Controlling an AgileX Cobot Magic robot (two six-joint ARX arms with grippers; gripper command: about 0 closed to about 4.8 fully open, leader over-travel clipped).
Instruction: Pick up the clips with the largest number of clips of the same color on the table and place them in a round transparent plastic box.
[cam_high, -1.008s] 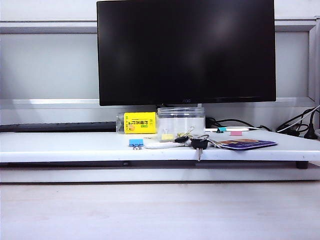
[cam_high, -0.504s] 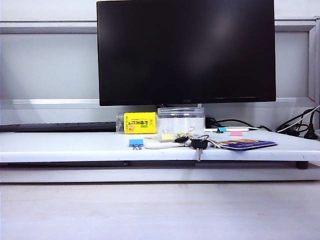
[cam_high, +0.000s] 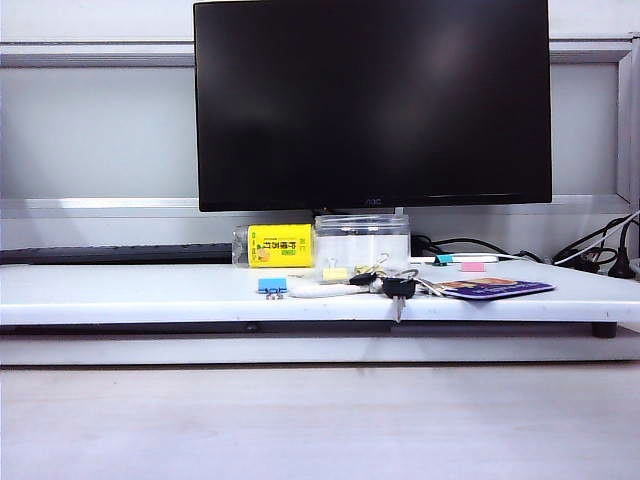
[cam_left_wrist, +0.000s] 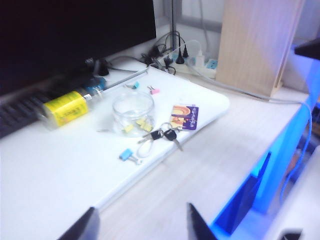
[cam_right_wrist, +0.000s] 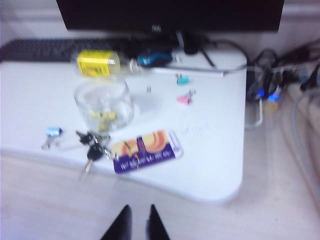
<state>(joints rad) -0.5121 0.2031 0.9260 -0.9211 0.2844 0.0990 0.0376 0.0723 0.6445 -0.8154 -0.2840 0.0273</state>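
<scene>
The round transparent plastic box (cam_high: 362, 240) stands on the white board below the monitor, also in the left wrist view (cam_left_wrist: 133, 109) and the right wrist view (cam_right_wrist: 103, 100). Pale-yellow clips (cam_left_wrist: 140, 123) show inside the box's outline, blurred in the right wrist view (cam_right_wrist: 105, 118). One yellow clip (cam_high: 335, 273) shows at the box's front foot. My left gripper (cam_left_wrist: 142, 222) hangs open over the wooden desk, well short of the board, nothing between its fingers. My right gripper (cam_right_wrist: 139, 210) is also back over the desk, open by a narrow gap and empty. Neither arm shows in the exterior view.
A blue clip (cam_high: 271, 285), a bunch of keys (cam_high: 395, 288) and a purple card (cam_high: 490, 288) lie along the board's front. A yellow-labelled clear container (cam_high: 280, 246) lies on its side left of the box. Teal (cam_high: 443, 260) and pink (cam_high: 472, 266) clips lie behind, near cables (cam_high: 590, 255).
</scene>
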